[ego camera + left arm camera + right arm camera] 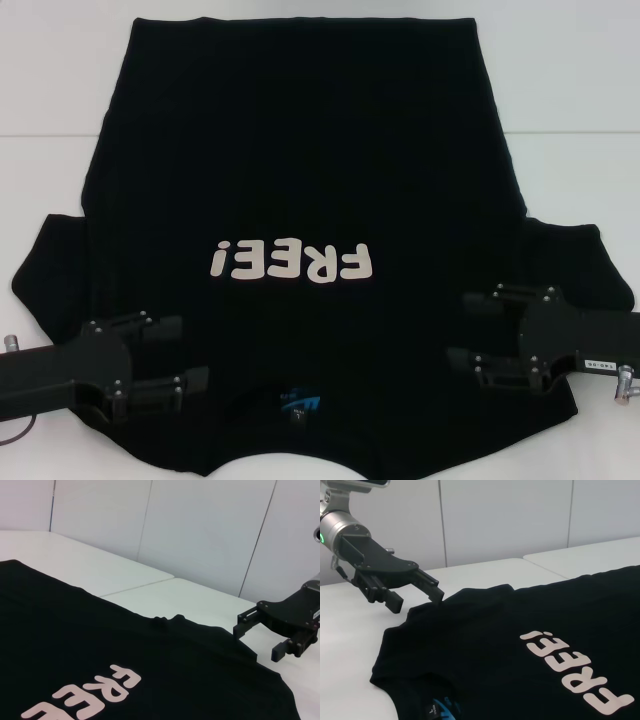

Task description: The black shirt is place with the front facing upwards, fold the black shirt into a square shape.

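No fold looks made yet: the black shirt lies flat, print up, on the table, with the left gripper at 8 o'clock and the right gripper at 4 o'clock, fingers spread wide and holding nothing, over its shoulders.

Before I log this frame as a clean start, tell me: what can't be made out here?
- Head view: the black shirt has its collar edge cut off by the frame's bottom.
- Head view: cloth beneath the left gripper and right gripper is covered by them.
- Right wrist view: the neck label's print is too small to read.
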Action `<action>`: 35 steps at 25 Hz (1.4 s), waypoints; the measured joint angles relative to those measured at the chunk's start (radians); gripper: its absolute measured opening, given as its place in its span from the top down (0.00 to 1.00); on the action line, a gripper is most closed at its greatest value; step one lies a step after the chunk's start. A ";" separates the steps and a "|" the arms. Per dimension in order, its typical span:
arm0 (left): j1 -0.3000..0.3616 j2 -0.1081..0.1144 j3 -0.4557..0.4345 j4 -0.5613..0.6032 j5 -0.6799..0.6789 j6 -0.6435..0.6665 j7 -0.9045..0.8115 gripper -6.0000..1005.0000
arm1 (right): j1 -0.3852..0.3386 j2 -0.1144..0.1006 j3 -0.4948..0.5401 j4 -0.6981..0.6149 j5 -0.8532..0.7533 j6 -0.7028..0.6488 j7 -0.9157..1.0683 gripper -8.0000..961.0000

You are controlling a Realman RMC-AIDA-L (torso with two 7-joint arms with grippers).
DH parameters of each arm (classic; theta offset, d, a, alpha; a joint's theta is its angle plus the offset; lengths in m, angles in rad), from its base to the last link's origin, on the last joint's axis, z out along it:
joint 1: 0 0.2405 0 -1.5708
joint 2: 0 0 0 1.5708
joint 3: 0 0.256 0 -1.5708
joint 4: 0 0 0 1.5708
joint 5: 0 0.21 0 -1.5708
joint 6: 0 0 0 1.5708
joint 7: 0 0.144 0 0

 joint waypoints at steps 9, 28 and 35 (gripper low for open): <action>0.000 0.000 -0.002 0.000 -0.004 -0.013 0.000 0.19 | 0.000 0.000 -0.001 0.000 0.000 -0.002 0.000 0.21; -0.031 0.103 -0.072 0.025 -0.006 -0.023 -0.696 0.19 | 0.000 0.002 -0.001 0.000 0.000 -0.004 0.000 0.21; -0.040 0.131 -0.071 0.096 0.068 -0.171 -1.122 0.19 | 0.002 0.009 -0.002 0.000 0.000 -0.007 0.002 0.21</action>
